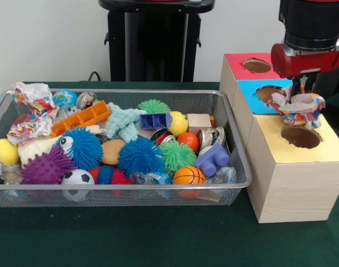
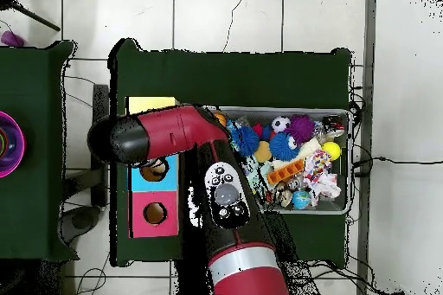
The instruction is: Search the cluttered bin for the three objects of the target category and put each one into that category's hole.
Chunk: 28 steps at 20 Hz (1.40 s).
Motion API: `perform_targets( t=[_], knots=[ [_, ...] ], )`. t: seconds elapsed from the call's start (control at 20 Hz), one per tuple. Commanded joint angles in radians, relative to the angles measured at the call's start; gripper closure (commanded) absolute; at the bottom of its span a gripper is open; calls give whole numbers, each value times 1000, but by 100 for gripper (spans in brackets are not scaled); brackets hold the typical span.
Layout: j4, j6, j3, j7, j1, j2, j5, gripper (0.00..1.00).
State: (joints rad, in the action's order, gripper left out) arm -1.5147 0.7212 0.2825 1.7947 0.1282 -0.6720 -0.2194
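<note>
Front view: tool (image 1: 304,89) apparently clenches a light, crushable paper wad (image 1: 299,108), pinched at its crown, at 12 o'clock of the hole (image 1: 300,136).

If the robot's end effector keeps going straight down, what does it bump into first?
Probably the box top, between the yellow and blue holes. The end effector holds a paper wad and points down over the yellow-topped box, behind its hole. The wad would likely land on the box top behind it, though it may catch the rim; depth is unclear.
</note>
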Motion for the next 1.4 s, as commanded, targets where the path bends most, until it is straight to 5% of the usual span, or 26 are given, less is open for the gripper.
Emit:
perform_targets(
  t=[0.05,0.65,1.4],
  knots=[
    [97,80,9,45,12,55,5,100],
    [176,176,12,30,7,75,14,100],
    [102,57,8,46,24,106,2,100]
  ],
)
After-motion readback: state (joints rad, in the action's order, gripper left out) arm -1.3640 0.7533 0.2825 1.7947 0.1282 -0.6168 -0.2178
